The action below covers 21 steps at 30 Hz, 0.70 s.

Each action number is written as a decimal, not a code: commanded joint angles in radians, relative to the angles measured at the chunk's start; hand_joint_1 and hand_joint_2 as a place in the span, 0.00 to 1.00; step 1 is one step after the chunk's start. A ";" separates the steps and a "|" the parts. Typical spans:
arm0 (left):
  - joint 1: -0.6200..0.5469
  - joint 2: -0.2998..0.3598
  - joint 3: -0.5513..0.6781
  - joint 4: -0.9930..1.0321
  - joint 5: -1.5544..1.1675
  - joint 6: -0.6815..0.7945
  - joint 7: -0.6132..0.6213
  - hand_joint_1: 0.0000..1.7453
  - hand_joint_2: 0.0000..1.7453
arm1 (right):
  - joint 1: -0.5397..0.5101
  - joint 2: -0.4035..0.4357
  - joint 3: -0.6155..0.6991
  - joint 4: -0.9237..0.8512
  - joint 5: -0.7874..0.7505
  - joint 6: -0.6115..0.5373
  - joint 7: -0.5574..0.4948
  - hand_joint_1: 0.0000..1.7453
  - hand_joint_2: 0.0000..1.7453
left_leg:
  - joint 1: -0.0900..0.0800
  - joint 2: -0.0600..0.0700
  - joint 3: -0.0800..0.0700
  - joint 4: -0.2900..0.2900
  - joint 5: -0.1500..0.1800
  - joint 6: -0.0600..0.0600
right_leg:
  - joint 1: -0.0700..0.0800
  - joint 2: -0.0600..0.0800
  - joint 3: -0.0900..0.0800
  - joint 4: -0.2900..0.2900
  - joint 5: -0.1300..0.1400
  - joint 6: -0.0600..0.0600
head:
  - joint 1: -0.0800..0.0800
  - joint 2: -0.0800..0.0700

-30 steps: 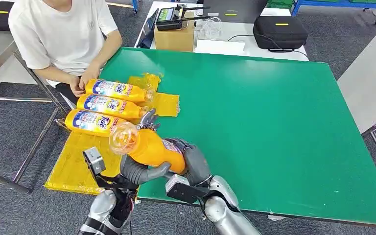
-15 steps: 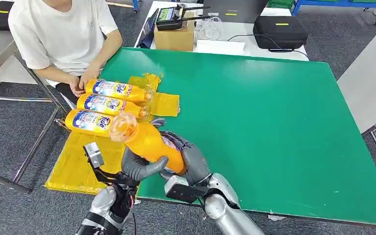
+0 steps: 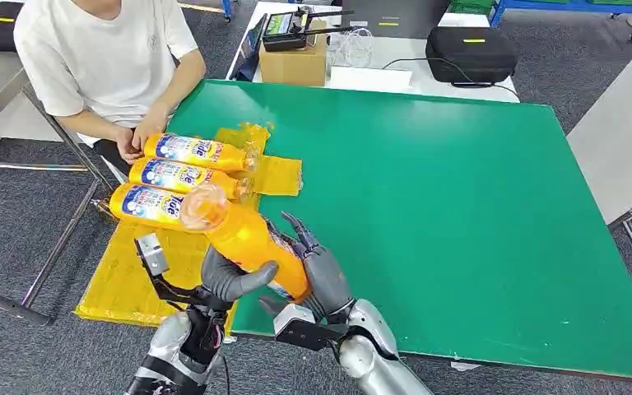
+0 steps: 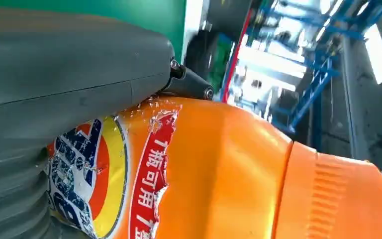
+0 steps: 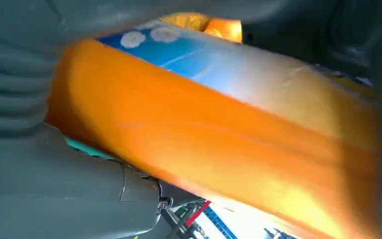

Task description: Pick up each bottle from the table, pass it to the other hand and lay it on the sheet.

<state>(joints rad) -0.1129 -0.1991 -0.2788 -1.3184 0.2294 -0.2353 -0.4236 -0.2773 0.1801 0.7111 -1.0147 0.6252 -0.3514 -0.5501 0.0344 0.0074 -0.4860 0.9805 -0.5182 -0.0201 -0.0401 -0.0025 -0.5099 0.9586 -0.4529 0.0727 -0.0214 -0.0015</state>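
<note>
An orange detergent bottle (image 3: 251,243) hangs tilted over the table's near edge, cap end pointing at the sheet. My left hand (image 3: 230,284) grips its body from below, thumb wrapped across it. My right hand (image 3: 321,276) stands just behind the bottle with its fingers straightened and spread, no longer wrapped round it. In the left wrist view the bottle (image 4: 229,174) lies under the grey thumb (image 4: 69,74). In the right wrist view the bottle (image 5: 204,129) passes close by the hand (image 5: 54,189). Three bottles (image 3: 193,151) (image 3: 183,177) (image 3: 148,206) lie side by side on the yellow sheet (image 3: 132,271).
A person in a white shirt (image 3: 99,58) sits at the far left corner, hands by the farthest bottle. The green table (image 3: 428,206) stretches to the right. A cardboard box (image 3: 294,62) and a black case (image 3: 471,51) stand on a table beyond it.
My left hand has closed round the bottle and carried it slightly left towards the sheet. My right hand's fingers have uncurled from it and now stand spread.
</note>
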 commanded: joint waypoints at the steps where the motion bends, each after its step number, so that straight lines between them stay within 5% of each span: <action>1: -0.044 0.126 0.039 0.041 -0.306 0.153 -0.033 1.00 1.00 | 0.027 -0.023 0.002 -0.035 -0.030 0.004 -0.040 0.00 0.00 | 0.000 0.001 0.003 -0.002 0.000 0.002 | 0.001 0.001 0.001 -0.001 0.000 -0.004 | 0.000 0.000; 14: -0.056 0.293 0.182 0.079 -0.741 0.251 0.048 1.00 1.00 | 0.048 -0.016 -0.085 0.009 -0.069 -0.012 -0.111 0.00 0.00 | 0.001 0.002 0.002 -0.002 0.001 0.002 | 0.001 0.003 0.001 0.000 0.000 -0.004 | 0.000 0.000; 21: -0.205 0.340 0.221 0.389 -0.933 0.358 0.118 1.00 1.00 | 0.049 0.018 -0.075 0.034 -0.109 -0.020 -0.135 0.00 0.00 | 0.001 -0.001 0.003 -0.003 0.002 0.002 | 0.002 -0.001 0.001 0.000 0.000 -0.005 | 0.000 0.000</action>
<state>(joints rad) -0.1581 0.0672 -0.1098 -1.2602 -0.6127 0.0759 -0.3398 -0.2066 0.1812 0.6454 -1.0468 0.5443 -0.3681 -0.6687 0.0354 0.0086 -0.4861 0.9803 -0.5179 -0.0206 -0.0395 -0.0017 -0.5114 0.9604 -0.4530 0.0724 -0.0214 -0.0015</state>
